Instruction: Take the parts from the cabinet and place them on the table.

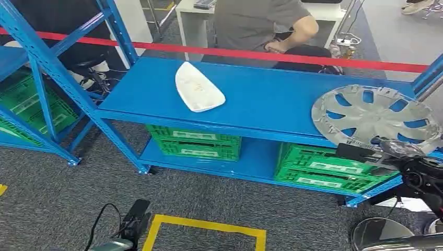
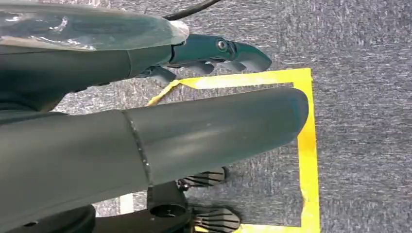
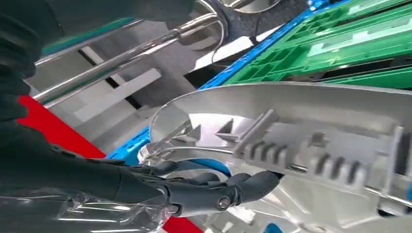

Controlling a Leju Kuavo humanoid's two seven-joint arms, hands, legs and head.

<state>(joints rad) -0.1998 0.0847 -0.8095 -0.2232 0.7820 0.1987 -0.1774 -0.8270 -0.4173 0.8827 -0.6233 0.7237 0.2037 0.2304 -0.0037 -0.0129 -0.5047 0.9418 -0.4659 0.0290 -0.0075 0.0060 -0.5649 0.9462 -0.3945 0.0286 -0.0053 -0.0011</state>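
My right hand (image 3: 194, 189) has its fingers (image 3: 252, 182) grasping the silver hubcap (image 1: 376, 116) on the blue shelf (image 1: 271, 99); I think I lift next. My left hand (image 2: 214, 53) hangs released.

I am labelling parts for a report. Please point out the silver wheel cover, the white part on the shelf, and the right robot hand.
silver wheel cover (image 1: 373, 116), head view, on its spoked face.
white part (image 1: 198, 87), head view, on its middle.
right robot hand (image 3: 214, 187), right wrist view, on its dark fingers under the cover's rim.

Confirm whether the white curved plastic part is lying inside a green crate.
No: the white curved plastic part lies on the blue metal shelf, above the green crates.
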